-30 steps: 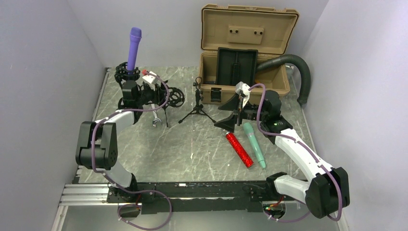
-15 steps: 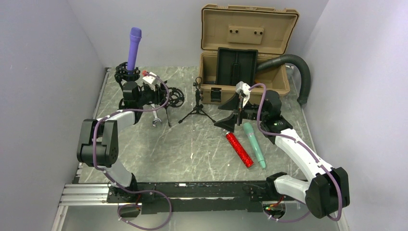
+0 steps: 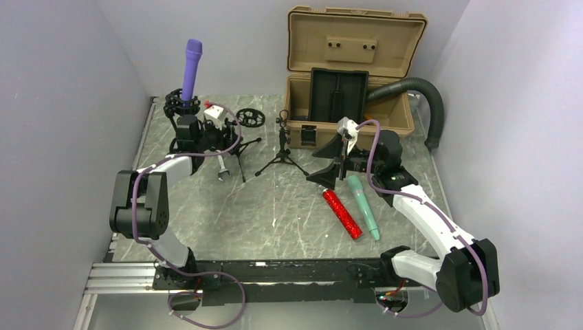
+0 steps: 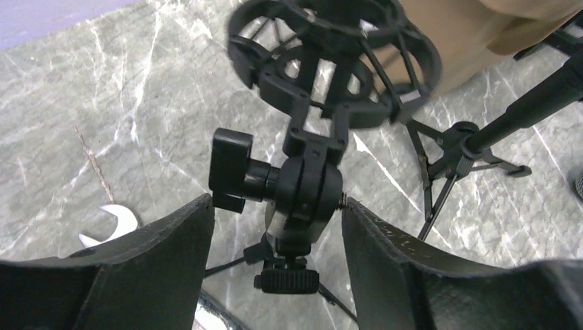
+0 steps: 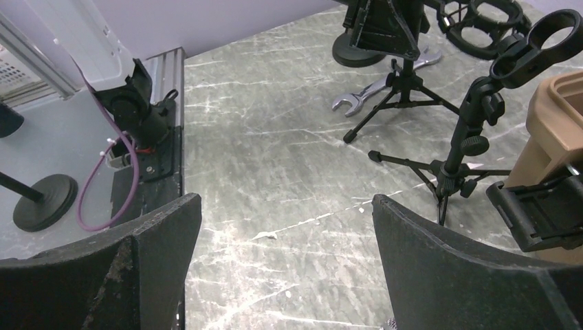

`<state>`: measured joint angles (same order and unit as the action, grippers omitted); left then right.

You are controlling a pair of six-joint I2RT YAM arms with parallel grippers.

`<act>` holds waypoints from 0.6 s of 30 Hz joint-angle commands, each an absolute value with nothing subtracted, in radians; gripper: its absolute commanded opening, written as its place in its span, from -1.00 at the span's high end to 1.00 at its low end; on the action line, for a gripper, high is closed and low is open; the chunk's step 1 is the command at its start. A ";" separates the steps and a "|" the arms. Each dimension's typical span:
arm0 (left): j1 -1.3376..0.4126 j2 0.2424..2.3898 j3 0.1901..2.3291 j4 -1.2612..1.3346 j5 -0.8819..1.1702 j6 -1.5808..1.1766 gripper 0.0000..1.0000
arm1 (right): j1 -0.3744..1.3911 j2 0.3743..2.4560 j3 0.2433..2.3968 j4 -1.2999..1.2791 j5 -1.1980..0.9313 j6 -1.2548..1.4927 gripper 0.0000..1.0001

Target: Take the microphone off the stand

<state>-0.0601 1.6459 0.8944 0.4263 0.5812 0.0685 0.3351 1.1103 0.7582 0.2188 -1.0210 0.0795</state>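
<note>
Near the tan case (image 3: 350, 75), the right gripper (image 5: 285, 206) idles, jaws wide; the left gripper (image 4: 276, 206) is opening around the swivel joint (image 4: 306, 185) of an empty tripod mount (image 4: 330, 62). The purple microphone (image 3: 190, 69) stands upright in its far-left stand (image 3: 175, 104), best lifted straight up.

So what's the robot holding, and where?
The left hand is opening around the empty mic stand at its swivel joint. The right hand holds nothing.
</note>
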 commanded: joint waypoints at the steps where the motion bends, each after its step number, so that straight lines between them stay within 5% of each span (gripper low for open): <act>1: -0.058 1.574 0.918 0.365 0.560 0.099 -0.47 | 0.327 1.075 0.751 0.274 -1.022 0.081 -0.92; 12: -0.057 1.398 0.849 0.187 0.577 0.180 -0.86 | 0.326 1.082 0.749 0.288 -1.027 0.088 -0.93; 18: -0.049 1.234 0.826 0.033 0.537 0.267 -0.91 | 0.324 1.075 0.756 0.276 -1.025 0.080 -0.93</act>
<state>-0.0593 1.3464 0.8337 0.1371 0.5571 0.1841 0.3302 1.0992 0.7506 0.2337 -1.0210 0.0868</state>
